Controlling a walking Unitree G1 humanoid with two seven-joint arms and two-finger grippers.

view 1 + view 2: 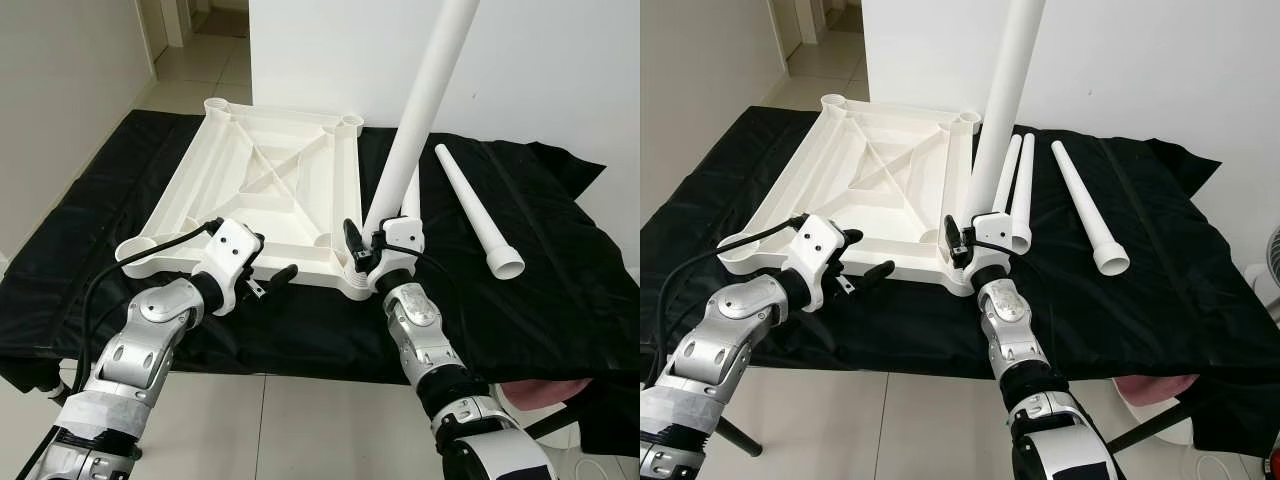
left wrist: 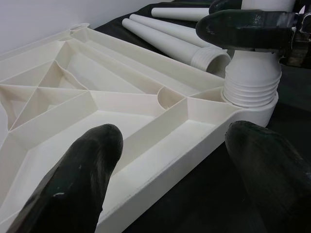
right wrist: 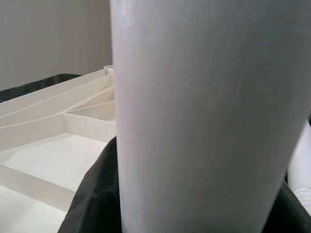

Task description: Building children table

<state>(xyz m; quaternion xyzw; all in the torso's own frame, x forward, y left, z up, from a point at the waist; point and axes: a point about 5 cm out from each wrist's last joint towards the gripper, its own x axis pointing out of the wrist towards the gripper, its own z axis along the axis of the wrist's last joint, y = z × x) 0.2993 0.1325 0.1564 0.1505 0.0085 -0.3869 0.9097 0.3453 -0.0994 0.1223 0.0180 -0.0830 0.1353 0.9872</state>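
**Leg going into the corner hole**

The white table top lies upside down on the black cloth. The right gripper is closed round the standing leg, w/ its end in the near corner socket. It should keep the leg straight & turn it down. The left gripper is open, holding nothing, by the near edge. The left wrist view shows the leg's screw rings; the head views show 3 spare legs lying nearby

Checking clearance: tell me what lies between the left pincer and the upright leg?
The tabletop's near rim and ribbed corner, seen in the left wrist view; left pincer open, upright leg in the right pincer.
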